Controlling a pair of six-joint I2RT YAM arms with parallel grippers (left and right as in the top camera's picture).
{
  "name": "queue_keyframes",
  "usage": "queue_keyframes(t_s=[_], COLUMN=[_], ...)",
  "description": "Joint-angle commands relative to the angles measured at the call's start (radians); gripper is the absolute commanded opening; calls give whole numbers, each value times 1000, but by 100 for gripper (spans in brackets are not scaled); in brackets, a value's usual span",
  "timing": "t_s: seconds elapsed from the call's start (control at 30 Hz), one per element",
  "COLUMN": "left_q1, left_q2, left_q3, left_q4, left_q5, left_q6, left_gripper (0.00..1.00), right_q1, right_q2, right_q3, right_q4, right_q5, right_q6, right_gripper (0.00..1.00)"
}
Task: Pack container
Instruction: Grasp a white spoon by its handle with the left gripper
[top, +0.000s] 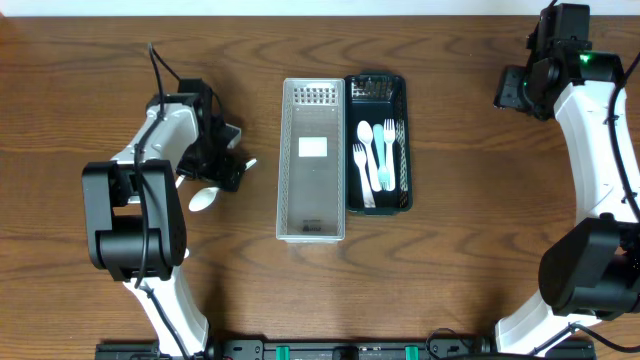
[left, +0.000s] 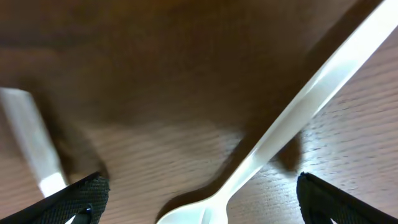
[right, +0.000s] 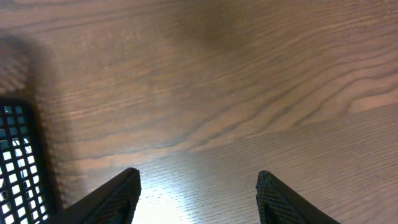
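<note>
One white label (top: 313, 147) on clear container (top: 312, 205), writing illegible.

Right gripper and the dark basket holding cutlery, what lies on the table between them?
Nothing; between the right gripper and the dark basket is bare wooden table, as the overhead view shows.

One clear basket (top: 313, 190), one dark basket (top: 378, 90), one loose spoon (top: 203, 199).

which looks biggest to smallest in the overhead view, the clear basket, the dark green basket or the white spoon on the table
1. clear basket, the longest
2. dark green basket, slightly shorter
3. white spoon, far smallest, only partly visible
</note>
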Motion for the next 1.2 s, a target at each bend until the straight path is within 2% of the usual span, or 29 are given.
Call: queue_keyframes(t_s=[0.0,0.43,0.6,0.87,0.93,1.17], left_q1=[2,2,2,2,2,2], left_q2=[11,11,11,11,11,11], left_q3=[-43,-76,-76,-76,-76,-76], left_q4=[8,23,46,69,72,74], left_q5=[-3,20,19,19,19,19], left_q6=[-17,-32,-32,-32,-32,-32], left_gripper=[98,97,74,52,49,27], right_q1=[-5,-5,-5,-5,-5,-5], right_q2=[-1,-1,-1,-1,-1,-1], right_q3=[9,9,9,9,9,9], right_q4=[1,-10,-10,-11,-13,-13], right_q5=[3,3,3,3,3,3], right_q6=[-16,-17,-16,-17,-16,-23], right_gripper=[63,63,64,63,64,64])
